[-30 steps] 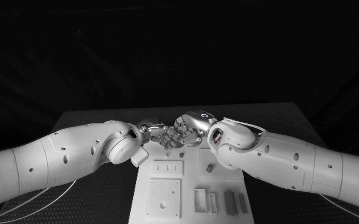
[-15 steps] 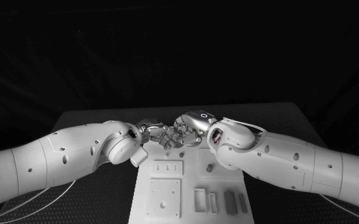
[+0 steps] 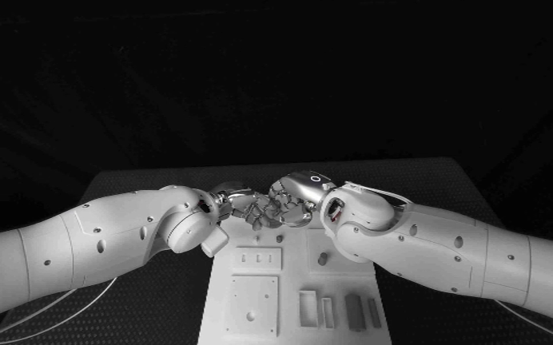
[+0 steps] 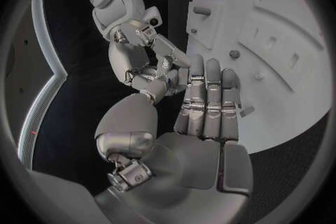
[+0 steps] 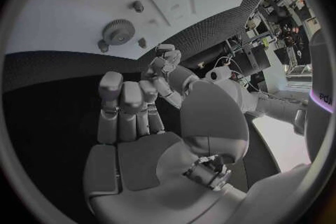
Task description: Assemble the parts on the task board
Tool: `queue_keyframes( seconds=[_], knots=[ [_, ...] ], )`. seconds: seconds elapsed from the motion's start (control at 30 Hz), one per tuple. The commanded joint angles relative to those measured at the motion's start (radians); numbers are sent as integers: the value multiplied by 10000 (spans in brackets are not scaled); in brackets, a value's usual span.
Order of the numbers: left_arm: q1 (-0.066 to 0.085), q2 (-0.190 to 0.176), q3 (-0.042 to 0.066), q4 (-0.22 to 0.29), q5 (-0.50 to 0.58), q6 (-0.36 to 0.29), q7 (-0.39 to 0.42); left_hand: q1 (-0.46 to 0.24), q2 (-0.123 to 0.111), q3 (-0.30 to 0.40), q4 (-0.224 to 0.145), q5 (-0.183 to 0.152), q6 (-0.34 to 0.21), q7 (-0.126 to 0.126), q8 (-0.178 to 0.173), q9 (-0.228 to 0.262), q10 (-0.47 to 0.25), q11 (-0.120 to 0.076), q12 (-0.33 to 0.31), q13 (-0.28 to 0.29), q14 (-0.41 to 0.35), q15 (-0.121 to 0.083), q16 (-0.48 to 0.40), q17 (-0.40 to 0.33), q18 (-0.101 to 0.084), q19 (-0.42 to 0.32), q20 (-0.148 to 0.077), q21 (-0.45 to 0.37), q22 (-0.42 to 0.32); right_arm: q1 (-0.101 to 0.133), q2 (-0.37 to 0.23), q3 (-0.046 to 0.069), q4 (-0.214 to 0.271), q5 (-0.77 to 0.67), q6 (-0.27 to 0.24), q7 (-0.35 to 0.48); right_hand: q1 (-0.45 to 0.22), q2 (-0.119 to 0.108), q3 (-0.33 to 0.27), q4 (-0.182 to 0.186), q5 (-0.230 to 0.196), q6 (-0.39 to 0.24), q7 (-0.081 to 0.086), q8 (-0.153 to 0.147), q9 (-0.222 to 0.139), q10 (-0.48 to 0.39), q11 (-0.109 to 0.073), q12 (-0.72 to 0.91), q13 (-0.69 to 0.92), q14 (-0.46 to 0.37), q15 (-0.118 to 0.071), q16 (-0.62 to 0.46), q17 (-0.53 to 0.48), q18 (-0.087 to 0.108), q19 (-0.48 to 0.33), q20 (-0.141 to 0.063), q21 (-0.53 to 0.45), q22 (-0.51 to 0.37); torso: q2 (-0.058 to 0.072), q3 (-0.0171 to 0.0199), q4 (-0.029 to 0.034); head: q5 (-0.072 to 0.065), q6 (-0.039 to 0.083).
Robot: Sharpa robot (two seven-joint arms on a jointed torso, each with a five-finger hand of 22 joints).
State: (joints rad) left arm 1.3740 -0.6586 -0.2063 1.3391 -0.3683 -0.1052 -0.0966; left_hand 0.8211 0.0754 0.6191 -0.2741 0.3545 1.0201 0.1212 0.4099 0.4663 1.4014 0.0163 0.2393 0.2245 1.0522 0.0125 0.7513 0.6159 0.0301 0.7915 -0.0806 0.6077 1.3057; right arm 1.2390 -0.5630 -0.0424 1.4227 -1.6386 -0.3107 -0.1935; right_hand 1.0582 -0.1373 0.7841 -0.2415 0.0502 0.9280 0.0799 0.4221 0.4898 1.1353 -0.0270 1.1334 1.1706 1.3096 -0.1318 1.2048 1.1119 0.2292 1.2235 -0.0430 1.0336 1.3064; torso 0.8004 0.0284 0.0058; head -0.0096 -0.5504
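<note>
Where the two white arms meet over the far end of the board (image 3: 288, 281), the left hand (image 3: 239, 201) and the right hand (image 3: 294, 197) sit close together, fingertips almost meeting above the board's far edge. In the left wrist view the left hand (image 4: 203, 117) has its fingers (image 4: 210, 89) straight and side by side, thumb out to the side, with nothing seen in it. The right hand (image 4: 143, 59) reaches toward it there with fingers bent, and whether anything small sits between the tips cannot be told. In the right wrist view the right hand (image 5: 147, 140) has its fingers (image 5: 122, 101) curled part way in over the palm, nothing visible inside them.

The board lies in the middle of the black counter (image 3: 138, 181), running toward the robot. On its near part are raised square blocks (image 3: 253, 301) and, beside them, several upright parts (image 3: 346, 311). The right wrist view shows a gear (image 5: 117, 31) lying on the board (image 5: 84, 5), with small pegs (image 5: 139, 7) near it.
</note>
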Motion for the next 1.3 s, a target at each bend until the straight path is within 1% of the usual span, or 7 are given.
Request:
queue_keyframes(
  seconds=[0.03, 0.53, 0.67, 0.77, 0.9, 1.03, 1.3],
  knots=[
    [44, 2, 42, 16, -105, -86, 211, -75, 25, 29, -57, 31, 513, -451, 57, 31, 34, -54, 68, 32, -17, -63, 78, 15, -31, 2, -73, 51, 15, -58, -53, -36, 4, -14, 326, -30, 33, -128, 111, 48, -16, 1217, -44, 45, -22, -5, -68, -35, -12, 13, -36, -52, -12, 326, 47, 0, -47, -15, 3, 4, 0, -11, -2],
    [41, -33, 40, 3, -336, 91, 97, -72, 30, 102, -51, -212, 508, -459, 29, 192, -29, -69, 208, 119, -42, -95, 196, 23, -78, -7, -128, 96, 24, -75, -163, -36, -67, 73, 141, -110, 27, -366, 366, 250, 0, 1203, -32, 37, -74, -11, -54, -69, -16, 36, -20, -86, -18, 326, 79, 13, -54, -26, 4, -6, 3, -28, -5],
    [41, -46, 40, 9, -409, 115, 75, -64, 27, 112, -47, -243, 507, -459, 24, 213, -38, -70, 225, 130, -46, -98, 208, 21, -85, -12, -132, 99, 24, -75, -201, -36, -93, 128, -183, -230, -138, -717, 375, 527, 78, 1141, -14, -23, -150, -51, -26, -120, -29, 51, 8, -121, -26, 326, 98, 50, -55, -28, 4, -5, -2, -18, -2],
    [41, -53, 39, 6, -659, 150, 44, -59, 28, 118, -46, -260, 505, -459, 21, 224, -44, -71, 234, 136, -48, -99, 214, 20, -88, -17, -134, 101, 24, -75, -308, -36, -180, 393, -569, -254, -377, -1260, 144, 804, 10, 614, 170, -360, -339, -338, 138, -396, -165, -81, 136, -279, -86, 326, -23, 71, -147, -51, 0, -7, 0, -22, -3],
    [41, -103, 36, -7, -1321, 207, -39, -44, 31, 129, -36, -349, 497, -456, 7, 262, -58, -73, 267, 156, -49, -104, 237, 15, -98, -21, -142, 112, 26, -74, -535, -36, -344, 615, -960, -103, -388, -1499, -248, 838, 64, -152, 439, -838, -588, -677, 384, -649, -333, -326, 352, -455, -127, 326, -290, 74, -353, -101, -6, -11, 14, -6, -16],
    [40, -162, 33, -32, -2167, 295, -243, -8, 8, 145, -28, -424, 515, -464, -1, 330, -26, -102, 349, 201, 0, -134, 303, 16, -103, 4, -169, 147, 34, -73, -893, -3, -719, 995, -1604, 177, -382, -1528, -489, 888, 277, -370, 550, -966, -668, -889, 493, -731, -420, -547, 455, -598, -162, 326, -511, 105, -539, -150, -17, -5, 6, 53, -66],
    [41, -305, 13, -38, -3080, 850, -768, 26, -71, 35, -99, 477, 729, -626, 149, 955, 547, -565, 1590, 1100, 633, -593, 1239, 387, -45, 610, -523, 676, 170, 138, -1343, 94, -1587, 2399, -2215, 1068, -243, -1539, -540, 1012, 514, -416, 569, -990, -705, -905, 511, -706, -509, -571, 470, -643, -192, 326, -530, 105, -613, -176, -7, 3, -22, 56, -204]
  ],
)
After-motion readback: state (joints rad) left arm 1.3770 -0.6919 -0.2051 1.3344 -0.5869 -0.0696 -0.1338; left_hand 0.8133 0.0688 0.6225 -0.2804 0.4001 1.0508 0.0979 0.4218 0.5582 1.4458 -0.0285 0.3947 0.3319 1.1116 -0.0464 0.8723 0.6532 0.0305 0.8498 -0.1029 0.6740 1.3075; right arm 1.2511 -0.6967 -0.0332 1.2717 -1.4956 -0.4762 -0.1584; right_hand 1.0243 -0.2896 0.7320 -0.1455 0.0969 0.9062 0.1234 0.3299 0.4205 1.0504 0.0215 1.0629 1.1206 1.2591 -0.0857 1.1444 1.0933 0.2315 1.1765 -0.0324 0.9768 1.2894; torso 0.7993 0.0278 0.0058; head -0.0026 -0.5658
